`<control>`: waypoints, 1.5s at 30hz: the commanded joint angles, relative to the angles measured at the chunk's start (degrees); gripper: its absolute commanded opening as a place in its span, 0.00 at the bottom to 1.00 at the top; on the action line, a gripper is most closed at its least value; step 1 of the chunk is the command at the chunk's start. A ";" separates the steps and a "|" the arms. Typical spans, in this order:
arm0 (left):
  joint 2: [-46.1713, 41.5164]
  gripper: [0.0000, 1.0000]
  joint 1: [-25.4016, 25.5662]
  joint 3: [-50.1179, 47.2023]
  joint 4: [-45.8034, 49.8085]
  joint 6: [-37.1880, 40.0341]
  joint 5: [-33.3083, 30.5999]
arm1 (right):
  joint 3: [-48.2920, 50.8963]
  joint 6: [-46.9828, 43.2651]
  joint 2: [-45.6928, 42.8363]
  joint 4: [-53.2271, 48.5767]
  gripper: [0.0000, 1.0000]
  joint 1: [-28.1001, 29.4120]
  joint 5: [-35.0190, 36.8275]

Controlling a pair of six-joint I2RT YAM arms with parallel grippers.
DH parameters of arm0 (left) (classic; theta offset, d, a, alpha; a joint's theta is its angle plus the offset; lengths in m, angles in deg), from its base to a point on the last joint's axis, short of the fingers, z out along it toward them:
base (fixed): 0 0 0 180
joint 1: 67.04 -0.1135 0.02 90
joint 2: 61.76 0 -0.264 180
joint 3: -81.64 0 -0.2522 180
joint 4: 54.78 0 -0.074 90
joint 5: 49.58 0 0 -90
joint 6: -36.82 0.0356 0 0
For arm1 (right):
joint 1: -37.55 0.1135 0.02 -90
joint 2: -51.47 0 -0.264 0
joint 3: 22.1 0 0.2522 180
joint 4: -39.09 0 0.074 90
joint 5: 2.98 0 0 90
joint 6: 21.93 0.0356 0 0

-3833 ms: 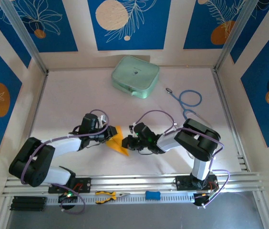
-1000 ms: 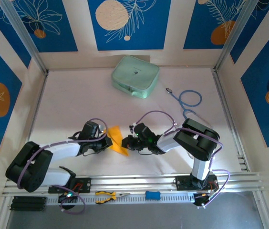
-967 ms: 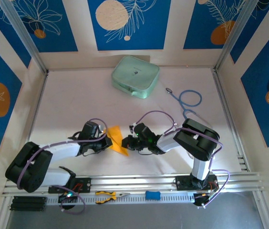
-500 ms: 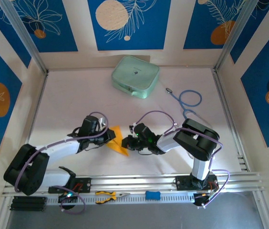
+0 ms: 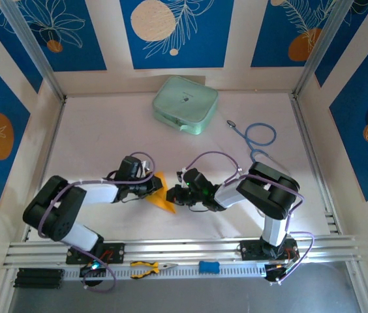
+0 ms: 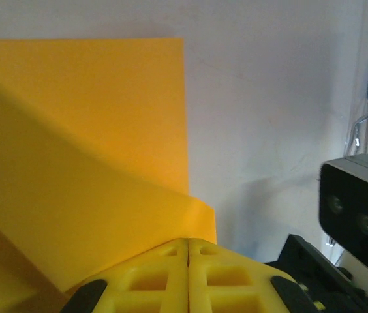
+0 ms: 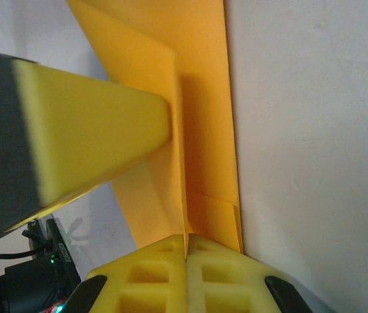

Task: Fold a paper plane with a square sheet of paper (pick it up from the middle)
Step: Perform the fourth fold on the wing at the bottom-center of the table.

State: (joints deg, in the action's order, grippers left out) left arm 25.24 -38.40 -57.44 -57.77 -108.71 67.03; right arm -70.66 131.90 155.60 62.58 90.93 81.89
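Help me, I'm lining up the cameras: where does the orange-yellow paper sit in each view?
Top external: the orange-yellow paper lies low centre, between the two hands.
Left wrist: the paper covers the left half, down to the left hand at the bottom.
Right wrist: the paper runs from top centre down to the right hand.
Shared landmark: the left hand, whose yellow finger shows at the left of the right wrist picture.
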 commanded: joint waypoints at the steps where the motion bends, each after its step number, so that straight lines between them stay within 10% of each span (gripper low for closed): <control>1: 2.22 0.08 0.51 1.33 -1.88 -0.26 0.91 | 1.22 0.66 3.35 -2.98 0.05 0.88 -1.20; 45: 4.75 0.05 0.51 -0.79 -2.34 -0.64 0.19 | 4.12 0.50 -7.39 -15.69 0.14 3.12 -5.29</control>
State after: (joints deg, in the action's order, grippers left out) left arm 28.87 -38.29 -57.14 -60.57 -108.84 68.28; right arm -68.22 132.25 149.55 53.55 92.96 79.23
